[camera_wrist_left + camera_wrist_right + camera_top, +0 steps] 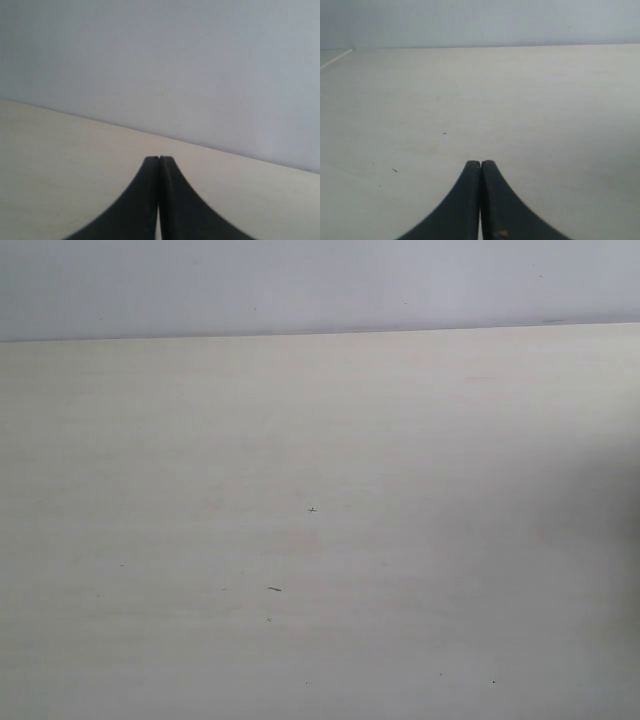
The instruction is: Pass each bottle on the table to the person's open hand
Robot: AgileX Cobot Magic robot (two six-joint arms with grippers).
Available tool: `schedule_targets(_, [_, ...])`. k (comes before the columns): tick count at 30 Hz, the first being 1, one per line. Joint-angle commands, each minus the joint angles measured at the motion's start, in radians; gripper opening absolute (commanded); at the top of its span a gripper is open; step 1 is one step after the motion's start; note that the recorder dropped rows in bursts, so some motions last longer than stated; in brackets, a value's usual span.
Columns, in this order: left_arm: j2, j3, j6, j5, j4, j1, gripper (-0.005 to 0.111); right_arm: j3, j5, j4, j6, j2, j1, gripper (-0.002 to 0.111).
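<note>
Hovering over the pale beige desk (420,440) with the left hand (159,158) closed tight, black fingers (142,200) pressed together on nothing. Holding the right hand (480,163) likewise clamped shut and empty above the desk, near a few tiny dark specks (274,588). Meeting a grey-white wall (300,280) at the desk's far edge; finger bases cut off by the frame.

Backdrop: a plain pale bluish-grey wall (320,285) of smooth matte finish.
It spanned the whole top strip of the exterior view, ending below in a straight, nearly level line, and also filled the upper part of both wrist views.
</note>
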Motion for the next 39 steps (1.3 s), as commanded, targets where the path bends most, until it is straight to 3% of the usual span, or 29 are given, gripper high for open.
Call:
schedule_targets(1, [-0.007, -0.001, 0.025, -0.003, -0.016, 0.005, 0.002, 0.005, -0.008, 0.001, -0.002, -0.003, 0.000, 0.000])
schedule_targets(16, [-0.007, -0.001, 0.027, -0.003, -0.016, 0.005, 0.002, 0.003, -0.063, -0.038, -0.024, -0.003, -0.001, 0.000])
schedule_targets(23, [-0.007, -0.001, 0.027, -0.003, -0.016, 0.005, 0.002, 0.003, -0.275, -0.048, -0.099, -0.003, -0.298, 0.000])
schedule_targets(27, [-0.007, -0.001, 0.027, -0.003, -0.016, 0.005, 0.002, 0.003, -0.284, -0.075, -0.114, -0.003, -0.418, 0.000])
schedule_targets(34, [-0.007, -0.001, 0.027, -0.003, -0.016, 0.005, 0.002, 0.089, -0.457, -0.090, -0.114, -0.003, -0.434, 0.000])
schedule_targets(39, [-0.007, -0.001, 0.027, -0.003, -0.016, 0.005, 0.002, 0.089, -0.414, -0.130, -0.120, -0.003, -0.434, 0.000])
